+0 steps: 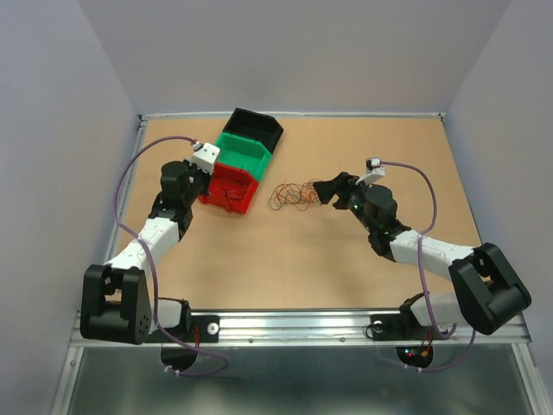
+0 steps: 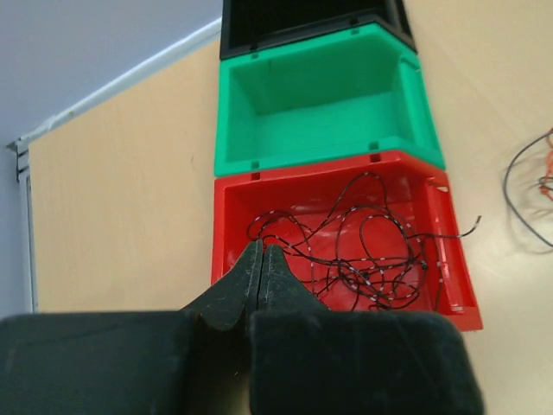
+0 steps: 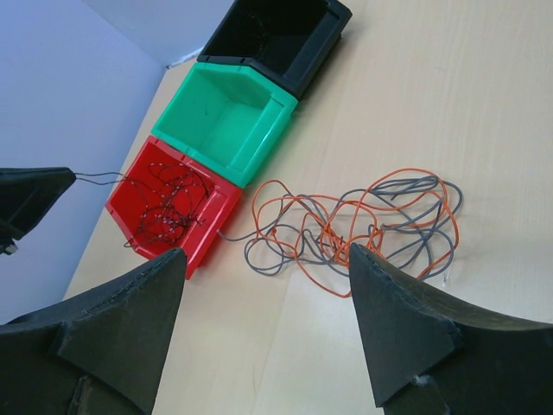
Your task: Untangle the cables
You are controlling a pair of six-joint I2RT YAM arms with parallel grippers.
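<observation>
A light wooden bench (image 1: 285, 268) stood enclosed on three sides by plain, pale lilac-grey walls (image 1: 294, 52), evenly lit. A metal rail (image 1: 294, 322) ran along its near edge.

There are three plastic bins: one black bin (image 3: 276, 39), one green bin (image 3: 226, 121) and one red bin (image 3: 207, 235). I count one loose clump of cables (image 3: 346, 226) on the one table (image 1: 285, 259), with two colours in it — orange and grey. How many separate strands it has, I cannot tell. One dark speckled cable (image 2: 371, 259) lies in the red bin. There are two arms, the left arm (image 1: 147, 235) and the right arm (image 1: 432, 251). Each carries one two-finger gripper — the left gripper (image 2: 262, 268) and the right gripper (image 3: 266, 249).
</observation>
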